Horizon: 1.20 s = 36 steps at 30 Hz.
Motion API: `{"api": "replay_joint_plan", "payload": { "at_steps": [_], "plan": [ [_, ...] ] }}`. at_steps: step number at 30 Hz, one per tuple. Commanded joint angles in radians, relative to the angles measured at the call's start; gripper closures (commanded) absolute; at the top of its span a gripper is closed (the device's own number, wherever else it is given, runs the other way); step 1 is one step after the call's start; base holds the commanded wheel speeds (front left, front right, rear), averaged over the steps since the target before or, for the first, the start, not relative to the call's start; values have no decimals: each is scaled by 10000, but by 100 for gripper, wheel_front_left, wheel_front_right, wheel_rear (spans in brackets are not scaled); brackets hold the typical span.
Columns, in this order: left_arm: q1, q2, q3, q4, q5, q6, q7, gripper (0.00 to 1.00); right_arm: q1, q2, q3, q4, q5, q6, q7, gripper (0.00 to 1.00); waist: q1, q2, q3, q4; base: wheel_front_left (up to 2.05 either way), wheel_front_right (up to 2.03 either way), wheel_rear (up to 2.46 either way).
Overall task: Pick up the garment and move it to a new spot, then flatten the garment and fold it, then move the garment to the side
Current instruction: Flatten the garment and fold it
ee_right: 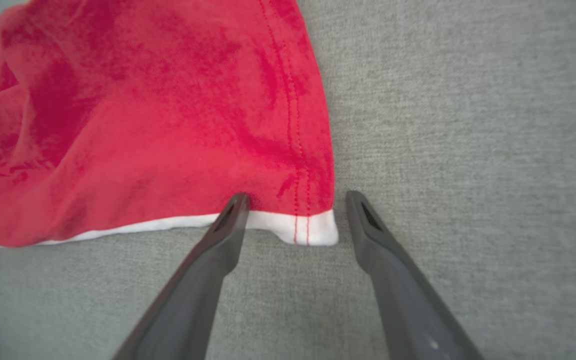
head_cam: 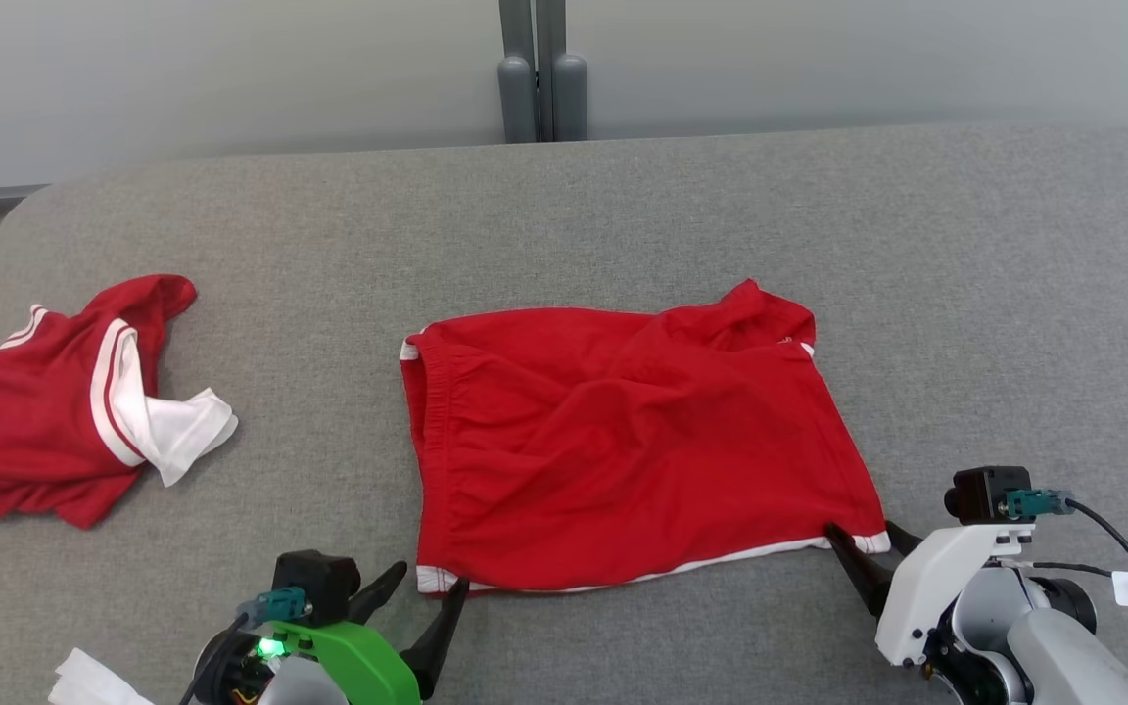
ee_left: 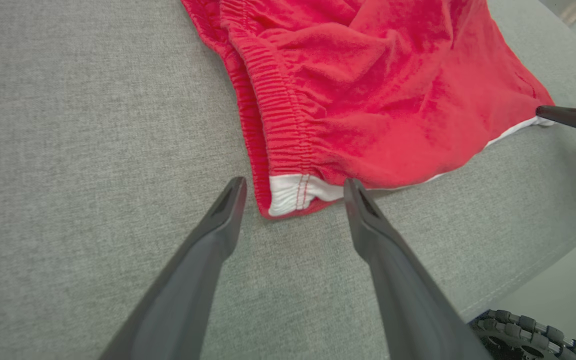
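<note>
A red pair of shorts (head_cam: 623, 441) with white trim lies spread, a little wrinkled, on the grey table (head_cam: 623, 215). My left gripper (head_cam: 424, 580) stands open at the garment's near left corner (ee_left: 288, 195), its fingers on either side of the white-trimmed corner. My right gripper (head_cam: 863, 536) is open at the near right corner (ee_right: 313, 230), one finger at the hem, the other on bare cloth-free table. The right arm's fingertip (ee_left: 548, 112) also appears at the edge of the left wrist view.
A second red garment (head_cam: 45, 411) with white stripes and a white sleeve lies crumpled at the table's left edge. A grey post (head_cam: 542, 88) stands behind the table. The table's near edge (ee_left: 543, 265) and a wheel (ee_left: 523, 332) appear in the left wrist view.
</note>
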Motion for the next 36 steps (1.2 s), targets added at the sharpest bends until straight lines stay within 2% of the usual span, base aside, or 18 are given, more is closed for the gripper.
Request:
{"api": "replay_joint_plan", "payload": {
  "at_steps": [1,10,11,12,13,14,15,16,17,22,29,36],
  "plan": [
    [-222,88,-71,47,-91,-33,-111,0,-93,6,69,114,95,4,42,0,0,0,122,25,0,0,0],
    [-783,242,-767,776,-445,-37,-287,0,-360,37,563,417,460,4,-38,0,0,0,430,-20,0,0,0],
    [-821,259,-826,829,-474,-37,-284,7,-375,29,612,435,499,4,-59,0,0,0,438,-24,0,0,0],
    [-870,281,-895,888,-485,-37,-297,23,-407,20,677,473,552,4,-81,0,0,0,442,-28,0,0,0],
    [-903,301,-932,926,-531,-37,-312,36,-424,15,737,498,611,4,-101,13,0,0,445,-33,0,0,0],
    [-929,323,-978,976,-578,-37,-357,57,-441,5,808,516,658,4,-104,33,0,0,441,-38,0,0,0],
    [-949,336,-1026,1007,-597,-37,-394,77,-448,5,875,523,717,6,-124,60,0,0,432,-43,0,0,0],
    [-999,351,-1084,1018,-624,-38,-447,100,-447,8,966,528,767,7,-154,73,0,0,416,-48,0,0,0],
    [-1022,361,-1120,1036,-674,-38,-499,100,-442,-8,1034,526,820,6,-182,100,0,0,395,-52,0,0,0],
    [-997,503,-1228,1113,-806,-38,-729,100,-458,-220,1296,232,1170,4,-679,100,0,0,225,-67,0,0,0],
    [-898,733,-1135,765,-737,27,-1080,100,-273,-592,1511,-758,2325,4,-1211,100,0,0,80,-126,0,0,0],
    [-2127,1174,-1012,9,-466,26,-801,100,-1148,-1117,1519,-1834,3325,4,-1533,100,0,0,739,-213,0,0,0]
  ]
}}
